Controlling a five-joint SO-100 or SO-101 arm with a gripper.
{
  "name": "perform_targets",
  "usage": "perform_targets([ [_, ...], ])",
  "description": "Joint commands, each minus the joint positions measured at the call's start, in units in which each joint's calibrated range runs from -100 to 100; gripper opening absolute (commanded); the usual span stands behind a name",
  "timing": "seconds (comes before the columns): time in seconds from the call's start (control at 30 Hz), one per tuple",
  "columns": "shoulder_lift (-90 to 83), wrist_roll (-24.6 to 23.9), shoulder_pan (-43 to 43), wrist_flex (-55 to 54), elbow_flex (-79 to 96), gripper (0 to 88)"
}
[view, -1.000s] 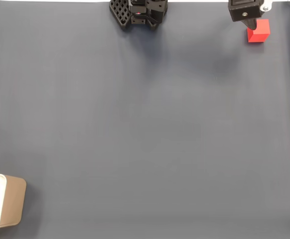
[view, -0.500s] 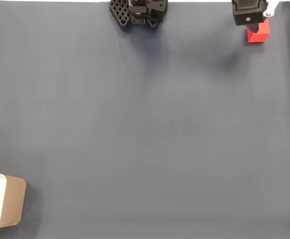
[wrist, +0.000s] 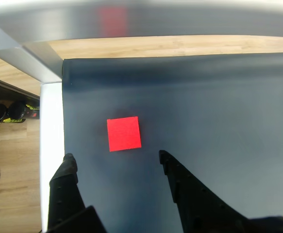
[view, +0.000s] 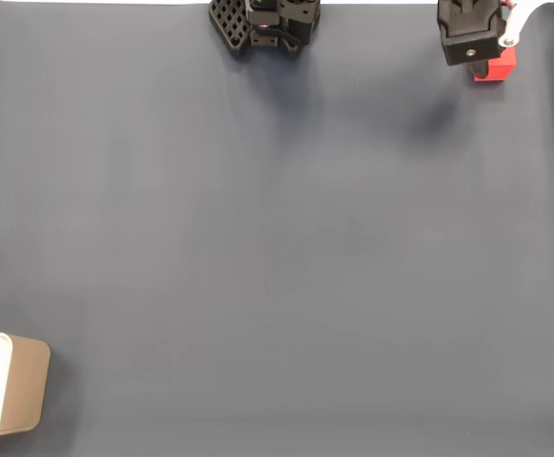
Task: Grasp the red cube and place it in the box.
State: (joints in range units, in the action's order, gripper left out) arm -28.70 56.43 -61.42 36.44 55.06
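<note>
The red cube (wrist: 124, 133) lies flat on the dark mat, just beyond my fingertips in the wrist view. My gripper (wrist: 116, 158) hangs above it, open, with nothing between the two black fingers (wrist: 178, 177). In the fixed view the gripper (view: 482, 59) is at the top right and covers most of the red cube (view: 502, 69), whose lower right part peeks out. The box (view: 15, 384), tan with a white inside, sits at the bottom left edge of the fixed view, far from the gripper.
The arm's black base (view: 266, 24) stands at the top centre of the fixed view. A wide stretch of dark mat (view: 277, 248) lies between cube and box. In the wrist view the mat's edge (wrist: 63, 121) and a white table strip (wrist: 51, 131) lie left of the cube.
The gripper has shifted slightly down and over the cube in the fixed view, hiding more of it. The cube and box have stayed put.
</note>
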Motion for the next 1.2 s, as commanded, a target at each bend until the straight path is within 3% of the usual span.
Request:
perform_targets([
  [0.0, 0.5, 0.6, 0.6, -1.9, -0.2, 39.3],
  [1.17, 12.2, -0.9, -0.4, -16.3, -2.1, 40.6],
])
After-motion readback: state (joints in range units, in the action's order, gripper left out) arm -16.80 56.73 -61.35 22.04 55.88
